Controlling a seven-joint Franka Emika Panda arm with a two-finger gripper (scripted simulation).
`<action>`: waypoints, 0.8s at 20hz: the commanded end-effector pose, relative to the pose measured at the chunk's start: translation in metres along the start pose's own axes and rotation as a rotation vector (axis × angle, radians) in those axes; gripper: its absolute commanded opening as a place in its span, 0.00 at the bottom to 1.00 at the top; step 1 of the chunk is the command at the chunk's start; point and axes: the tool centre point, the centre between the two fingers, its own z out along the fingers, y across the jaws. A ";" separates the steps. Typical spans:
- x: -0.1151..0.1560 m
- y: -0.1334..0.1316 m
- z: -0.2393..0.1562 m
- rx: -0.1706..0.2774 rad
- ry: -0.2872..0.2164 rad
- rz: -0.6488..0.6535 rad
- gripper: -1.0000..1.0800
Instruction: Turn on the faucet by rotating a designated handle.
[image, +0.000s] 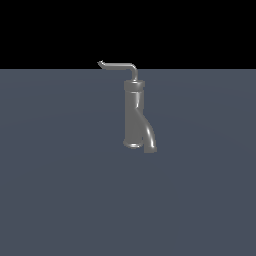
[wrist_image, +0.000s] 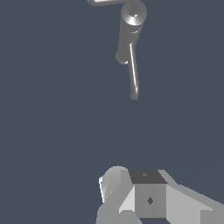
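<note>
Exterior view: handle (image: 118, 65) at top, thin rod reaching toward view's left, tip upturned, joined to faucet (image: 134, 112); faucet upright mid-scene on grey floor (image: 55, 200), spout at base curving toward view's right. Wrist view: gripper (wrist_image: 131, 192) well apart from faucet; finger spread cannot be told.

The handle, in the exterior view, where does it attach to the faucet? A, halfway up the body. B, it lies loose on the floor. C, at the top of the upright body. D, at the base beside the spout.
C: the thin handle rises from the collar at the top of the faucet and bends toward the exterior view's left, well above the spout.
</note>
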 end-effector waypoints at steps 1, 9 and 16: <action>0.000 0.000 0.000 0.000 0.000 0.000 0.00; 0.003 -0.014 0.004 0.031 -0.014 -0.014 0.00; 0.003 -0.015 0.004 0.033 -0.015 -0.015 0.00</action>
